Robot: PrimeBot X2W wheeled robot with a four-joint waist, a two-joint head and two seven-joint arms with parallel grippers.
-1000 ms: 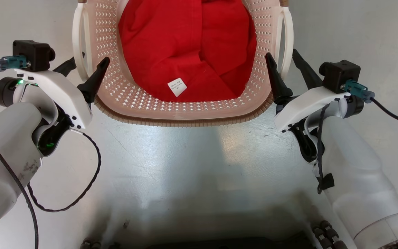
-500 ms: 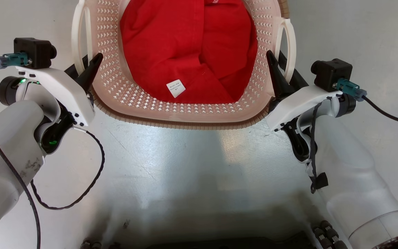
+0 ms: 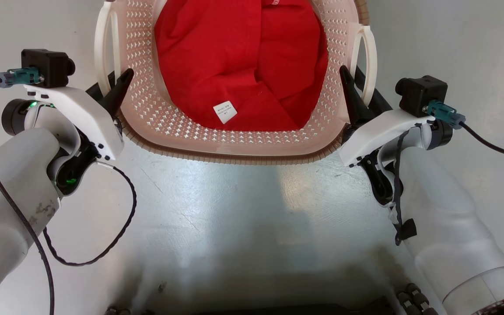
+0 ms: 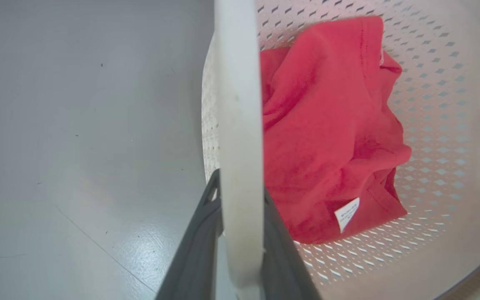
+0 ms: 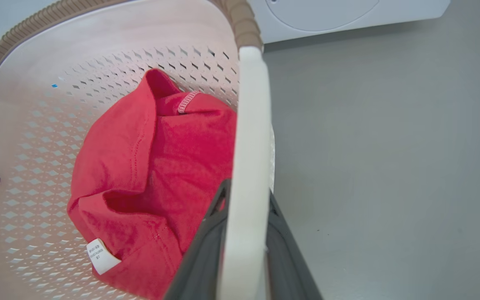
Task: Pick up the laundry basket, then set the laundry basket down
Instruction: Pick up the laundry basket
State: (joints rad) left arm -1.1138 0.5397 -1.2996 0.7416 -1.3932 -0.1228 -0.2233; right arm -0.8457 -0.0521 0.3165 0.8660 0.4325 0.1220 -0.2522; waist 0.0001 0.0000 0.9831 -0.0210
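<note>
Head view: laundry basket [image 3: 234,154] straight ahead over a pale grey floor [image 3: 234,218], framed between both arms; raised or resting, impossible to tell. Inside, a crumpled red garment [image 3: 243,57] with a white tag [image 3: 225,112] turned upward. At the basket's left side, left gripper [image 3: 120,74] closed around the lower end of the white left handle [image 3: 103,48], one dark finger between handle and perforated wall, the other on the outer side. At the opposite side, right gripper [image 3: 350,70] pinching the white right handle [image 3: 368,57] in the same fashion.

Left wrist view: left gripper [image 4: 240,187] pressed against both faces of the left handle [image 4: 238,104], with the white band running up between the two dark fingers. To one side, bare floor [image 4: 77,125]; to the other, the basket's perforated wall [image 4: 431,83], the red garment [image 4: 327,137] and its tag [image 4: 347,213].

Right wrist view: right gripper [image 5: 246,191] nipping the right handle [image 5: 250,125] from both sides, just below the brown woven-look rim [image 5: 240,21]. Beside the handle, the red garment [image 5: 148,175] and tag [image 5: 100,255] low in the basket. Beyond the rim, part of a white appliance [image 5: 327,12] standing on the grey floor [image 5: 390,146].
</note>
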